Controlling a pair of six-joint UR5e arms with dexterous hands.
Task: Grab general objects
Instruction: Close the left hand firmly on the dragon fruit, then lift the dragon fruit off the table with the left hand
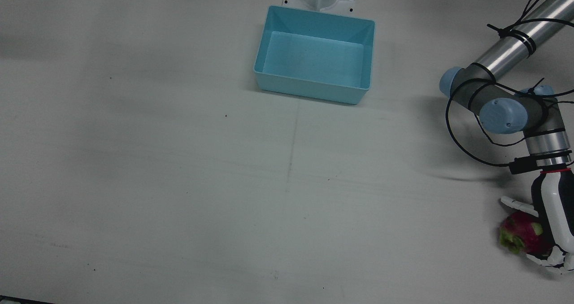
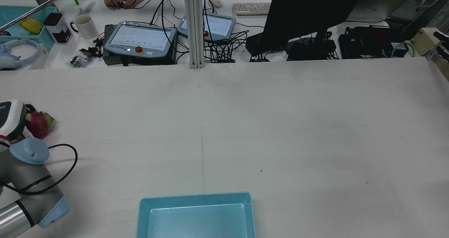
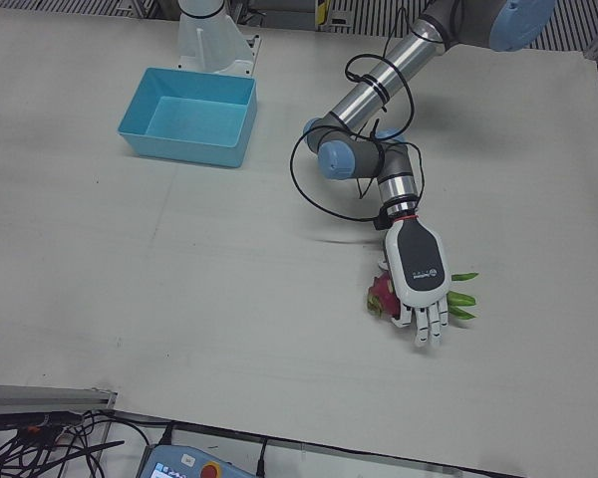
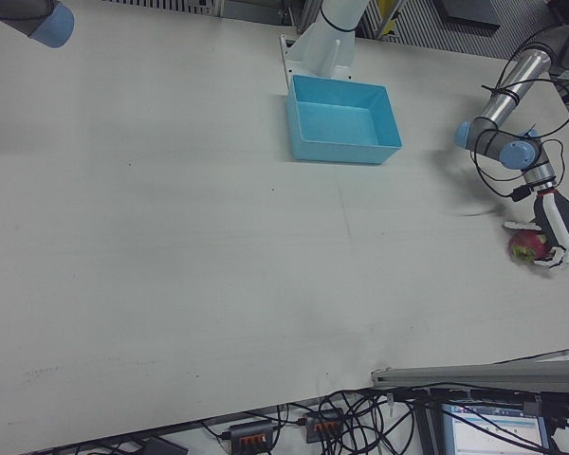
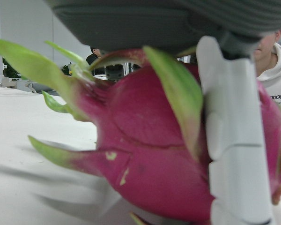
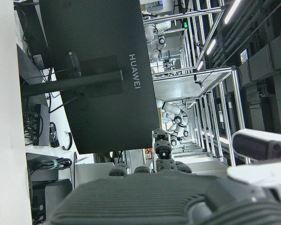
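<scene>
A pink dragon fruit [image 1: 520, 232] with green scales lies on the white table near its front edge, on the robot's left side. It also shows in the rear view [image 2: 38, 124], the left-front view [image 3: 382, 297] and the right-front view [image 4: 526, 248]. My left hand [image 1: 554, 219] lies palm-down over it, fingers stretched past it and the thumb apart. In the left hand view the fruit [image 5: 145, 154] fills the frame under the palm, with one finger [image 5: 236, 140] across it. My right hand [image 6: 178, 197] shows only in its own view, raised and holding nothing.
An empty light-blue bin [image 1: 314, 89] stands by the pedestal at the table's robot side, also in the rear view [image 2: 140, 213]. A black cable [image 1: 462, 147] loops off the left forearm. Monitors, tablets and cables lie beyond the table's far edge [image 2: 224, 60].
</scene>
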